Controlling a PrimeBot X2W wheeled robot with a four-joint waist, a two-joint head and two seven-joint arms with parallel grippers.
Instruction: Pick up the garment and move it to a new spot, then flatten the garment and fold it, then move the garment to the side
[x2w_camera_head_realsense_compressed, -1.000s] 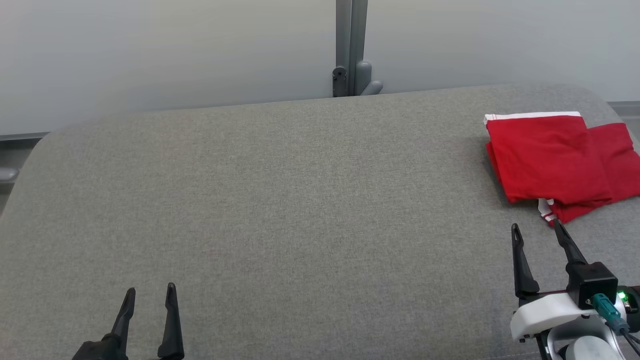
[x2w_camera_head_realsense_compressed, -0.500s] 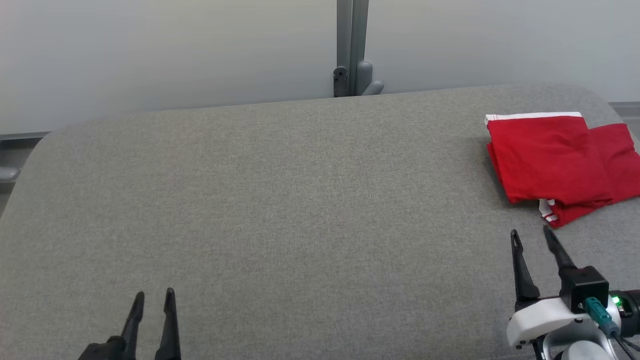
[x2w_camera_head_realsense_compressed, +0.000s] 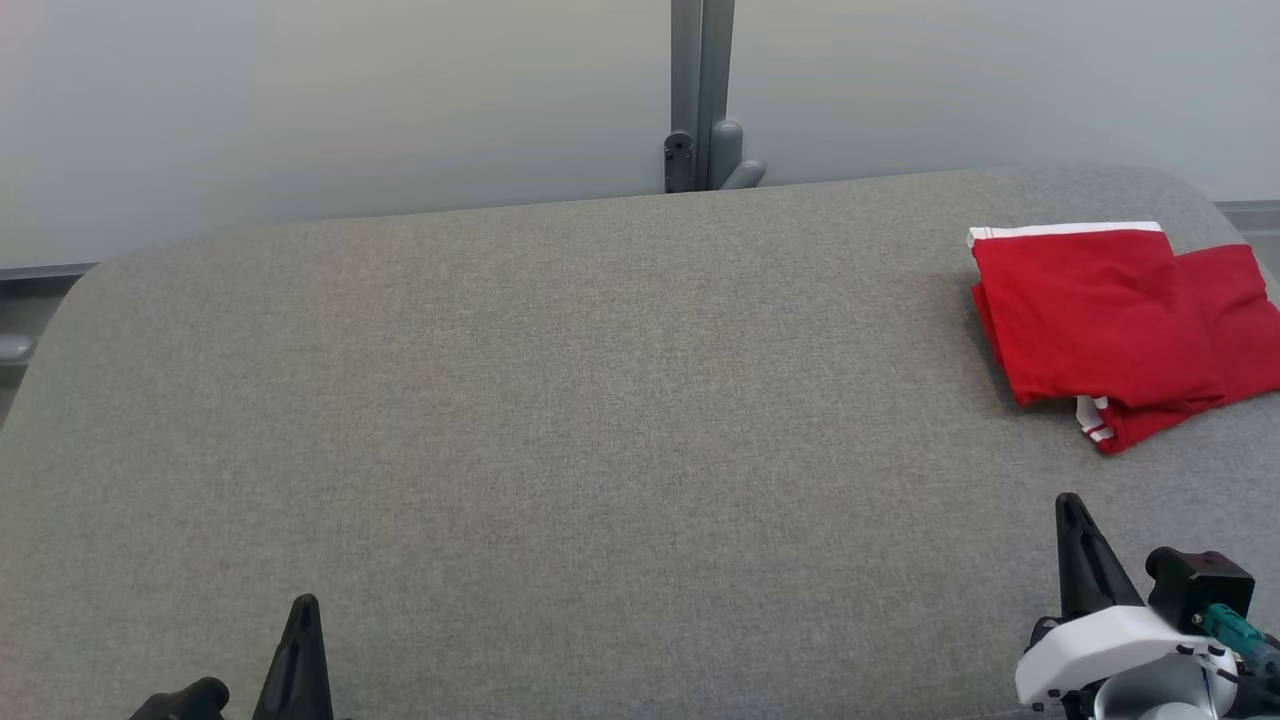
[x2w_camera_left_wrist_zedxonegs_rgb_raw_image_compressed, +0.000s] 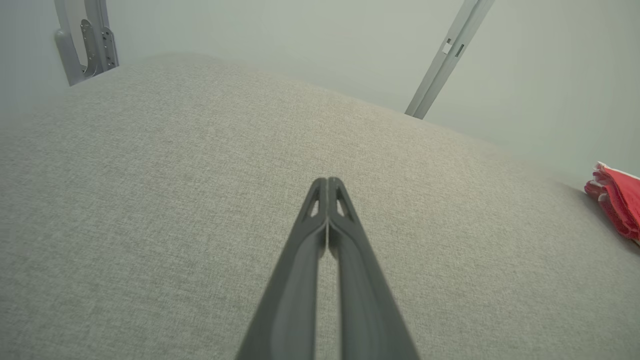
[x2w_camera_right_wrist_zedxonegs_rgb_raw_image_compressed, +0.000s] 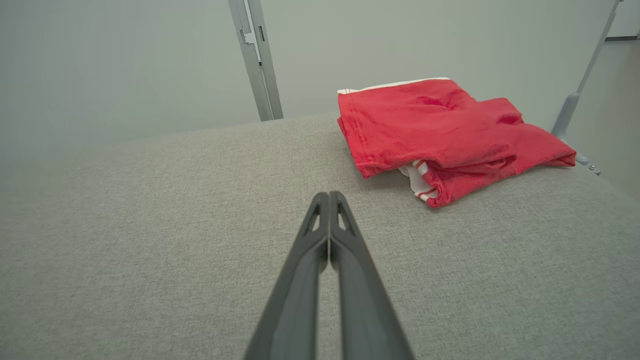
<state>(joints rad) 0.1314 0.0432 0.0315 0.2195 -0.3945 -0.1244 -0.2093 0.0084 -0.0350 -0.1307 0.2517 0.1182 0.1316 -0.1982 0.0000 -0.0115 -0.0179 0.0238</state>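
Grey fabric surface (x2w_camera_head_realsense_compressed: 560, 420) before pale wall (x2w_camera_head_realsense_compressed: 350, 90), folded red garment (x2w_camera_head_realsense_compressed: 1110, 320) at its right.

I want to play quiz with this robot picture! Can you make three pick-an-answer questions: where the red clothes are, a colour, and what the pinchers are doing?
1. Where on the grey surface is the red garment?
A. far right
B. middle
C. near left corner
2. What colour is the garment's trim?
A. blue
B. white
C. yellow
3. How are the left gripper and right gripper?
A. wide open
B. holding the garment
C. shut, empty
Answers: 1 A, it lies folded by the right edge. 2 B, white bands show along its edges. 3 C, each wrist view shows fingers pressed together, nothing between.
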